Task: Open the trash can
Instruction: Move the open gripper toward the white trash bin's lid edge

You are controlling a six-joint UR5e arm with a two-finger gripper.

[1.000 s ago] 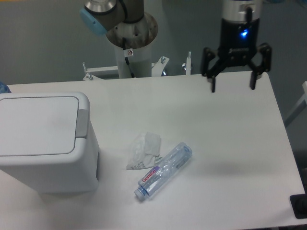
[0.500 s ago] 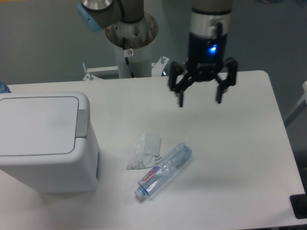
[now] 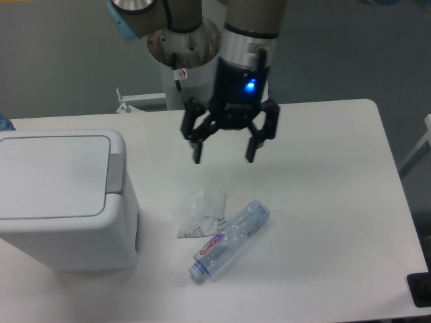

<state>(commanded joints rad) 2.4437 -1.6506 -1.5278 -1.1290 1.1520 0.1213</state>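
My gripper (image 3: 223, 153) hangs above the table (image 3: 323, 202), fingers spread, holding nothing; trash can (image 3: 64, 198) well left, lid flat down, grey tab (image 3: 116, 173) untouched

Gripper (image 3: 223, 153) moved left from table's right side, now above crumpled wrapper (image 3: 203, 212).

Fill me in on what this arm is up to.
The gripper hangs open and empty above the table, holding nothing. Left of it stands the trash can, lid shut, its grey tab untouched. A crumpled wrapper and a clear bottle lie below the gripper.
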